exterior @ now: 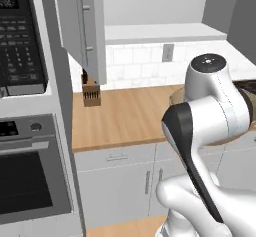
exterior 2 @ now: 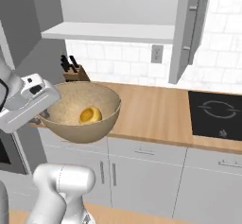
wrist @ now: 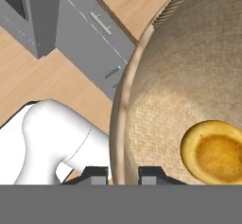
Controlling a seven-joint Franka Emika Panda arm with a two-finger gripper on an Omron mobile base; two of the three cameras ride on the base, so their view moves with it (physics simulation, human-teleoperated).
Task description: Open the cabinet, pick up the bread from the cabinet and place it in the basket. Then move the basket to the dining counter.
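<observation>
Where the hand view looks down along the gripper [wrist: 121, 173], its two dark fingertips stand on either side of the basket [wrist: 189, 76] rim, pinched tight on the woven wall. The bread [wrist: 213, 150] lies inside on the basket floor, near that gripped edge.

The right base view gives the wider picture: the basket [exterior 2: 80, 112] is held up off the worktop [exterior 2: 151, 112], mouth upward and tipped slightly toward the camera, hanging out past the worktop's front edge over the grey drawers [exterior 2: 142, 152]. The bread [exterior 2: 90, 115] sits low in the bowl, tilted.

In the left base view the arm hides most of this; farther back stand a knife block [exterior: 91, 92] and an open cabinet [exterior: 82, 26] door above. The right base view adds a dark cooktop [exterior 2: 217, 114] farther right.
</observation>
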